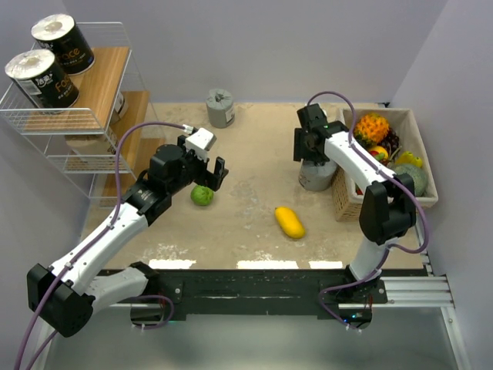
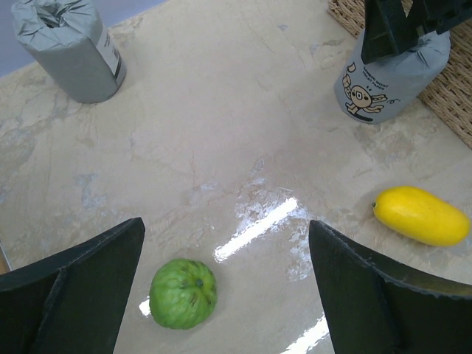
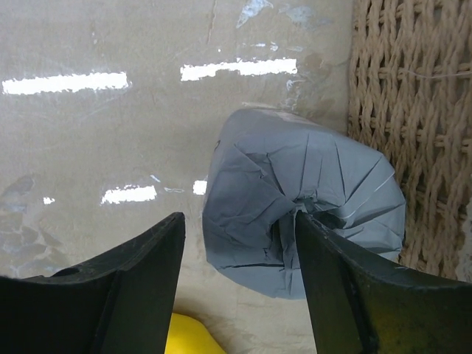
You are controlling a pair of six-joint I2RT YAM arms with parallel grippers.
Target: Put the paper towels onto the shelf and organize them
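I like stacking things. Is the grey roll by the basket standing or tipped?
Standing: the grey roll rests on its flat end, gathered wrap facing up.

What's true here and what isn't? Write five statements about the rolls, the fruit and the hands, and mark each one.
1. Two black-wrapped rolls stand on the top tier of the shelf. True.
2. The left hand holds the green fruit. False: it is open above the fruit and holds nothing.
3. A grey roll stands next to the wicker basket, under the right hand. True.
4. The yellow fruit lies in the basket. False: it lies on the table, in front of the basket.
5. The far grey roll lies on its side. False: it stands upright at the back of the table.
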